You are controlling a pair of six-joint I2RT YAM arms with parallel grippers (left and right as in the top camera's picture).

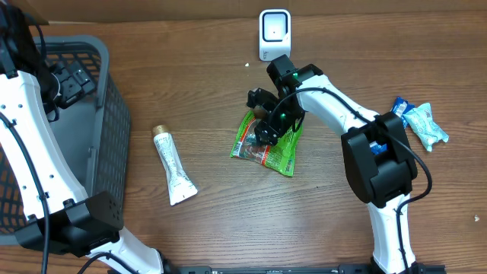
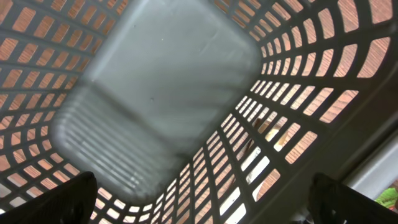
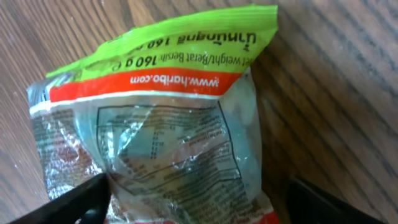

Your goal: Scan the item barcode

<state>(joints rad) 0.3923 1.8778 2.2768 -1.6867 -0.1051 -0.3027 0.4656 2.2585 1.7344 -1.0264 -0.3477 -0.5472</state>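
At 9 o'clock on the wooden table point(image 1: 205, 228) sits a gray basket point(image 1: 106, 91) with lots of holes in its walls. The left gripper point(image 1: 72, 80) hangs inside the basket, over its floor. In the left wrist view its two black fingers point(image 2: 62, 202) are spread far apart. Nothing is between them, just the basket floor below.

Next, at about 8 o'clock from the middle of the table, a white tube point(image 1: 175, 171) with a gold cap lies flat on the wood. Its cap end points to 11 o'clock.

In the middle of the table lies the green candy bag point(image 1: 274, 156), the thing to be scanned. It lies flat on the wood. The right wrist view shows a shiny side with small print facing up.

The right gripper point(image 1: 262, 125) is over the bag's 12 o'clock end. Its fingers point(image 3: 74, 199) are spread wide, one over the bag and one by its edge. I cannot tell if they touch it.

The white scanner point(image 1: 274, 34) stands at 12 o'clock from the bag, near the table's far edge.

At 3 o'clock, well apart from the bag, two small blue and white packets point(image 1: 422, 125) lie side by side.
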